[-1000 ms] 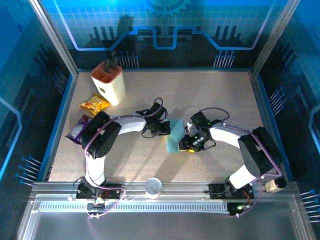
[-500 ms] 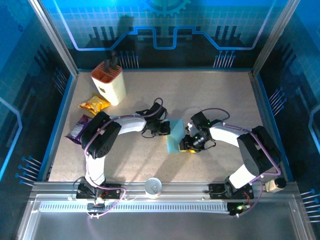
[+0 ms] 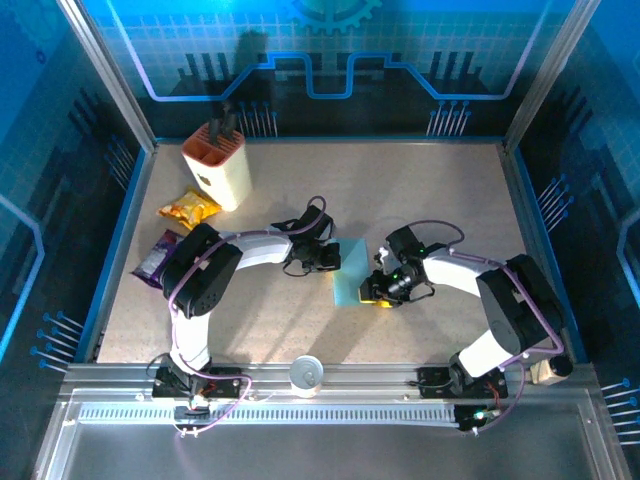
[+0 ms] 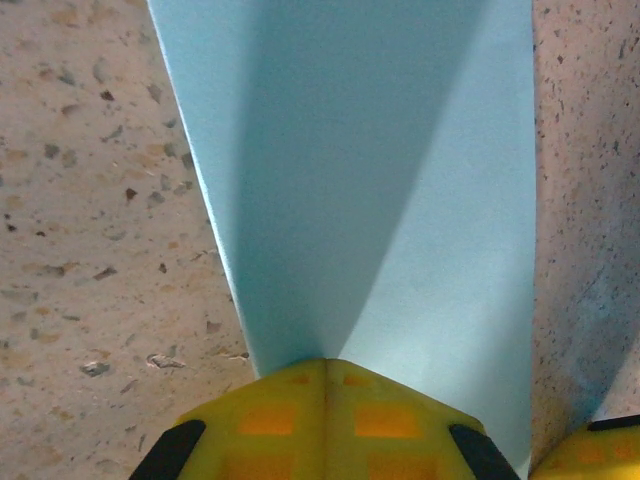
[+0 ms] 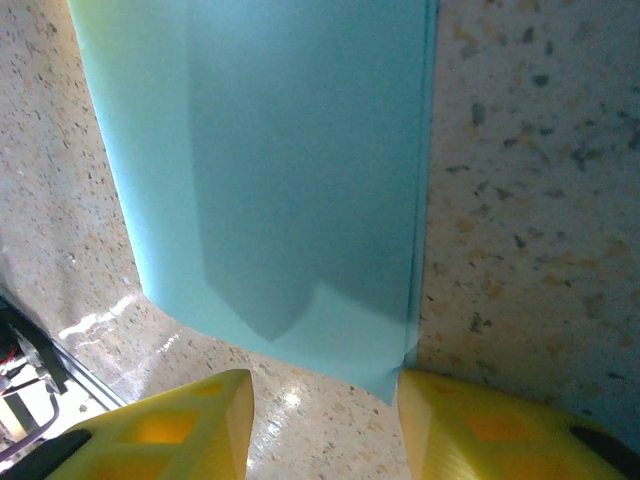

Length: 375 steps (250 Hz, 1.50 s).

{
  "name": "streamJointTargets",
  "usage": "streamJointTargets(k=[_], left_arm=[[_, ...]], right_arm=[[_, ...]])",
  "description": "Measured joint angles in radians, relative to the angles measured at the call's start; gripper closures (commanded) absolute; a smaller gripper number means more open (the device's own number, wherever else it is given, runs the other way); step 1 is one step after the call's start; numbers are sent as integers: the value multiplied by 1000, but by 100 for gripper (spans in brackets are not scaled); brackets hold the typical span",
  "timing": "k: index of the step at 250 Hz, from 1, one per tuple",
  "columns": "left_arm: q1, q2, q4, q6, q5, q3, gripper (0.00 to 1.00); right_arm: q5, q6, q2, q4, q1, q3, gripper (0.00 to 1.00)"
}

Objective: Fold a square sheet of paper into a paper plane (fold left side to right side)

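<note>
The square sheet of paper lies light-blue on the speckled table, as a narrow strip with a doubled edge along one side. My left gripper is at its left edge. In the left wrist view that gripper is shut, its yellow tips together over the paper, which runs on beneath them. My right gripper is at the sheet's near right corner. There it stands open, one finger touching the paper's corner.
A cream knife block stands at the back left. A yellow snack packet and a purple one lie near the left wall. A white cup sits at the front rail between the arm bases.
The right arm has shifted slightly to the right. The paper and the left gripper have not visibly moved.
</note>
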State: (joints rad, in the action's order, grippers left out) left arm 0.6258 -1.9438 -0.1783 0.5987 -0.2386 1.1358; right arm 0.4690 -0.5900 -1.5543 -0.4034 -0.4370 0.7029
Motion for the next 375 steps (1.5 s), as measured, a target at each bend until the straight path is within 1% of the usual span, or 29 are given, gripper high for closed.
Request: streamJointTargets(k=[139, 245, 318, 375], left_arm=[[2, 3, 2, 0, 0, -6, 100], [2, 6, 1, 0, 0, -8, 100], [2, 8, 7, -6, 0, -13, 100], [2, 8, 7, -23, 0, -13, 100]], right_arm=[[64, -73, 20, 84, 35, -51, 57], [87, -76, 50, 122, 46, -56, 57], [93, -68, 8, 170, 48, -46, 58], [119, -31, -79, 224, 89, 20, 59]])
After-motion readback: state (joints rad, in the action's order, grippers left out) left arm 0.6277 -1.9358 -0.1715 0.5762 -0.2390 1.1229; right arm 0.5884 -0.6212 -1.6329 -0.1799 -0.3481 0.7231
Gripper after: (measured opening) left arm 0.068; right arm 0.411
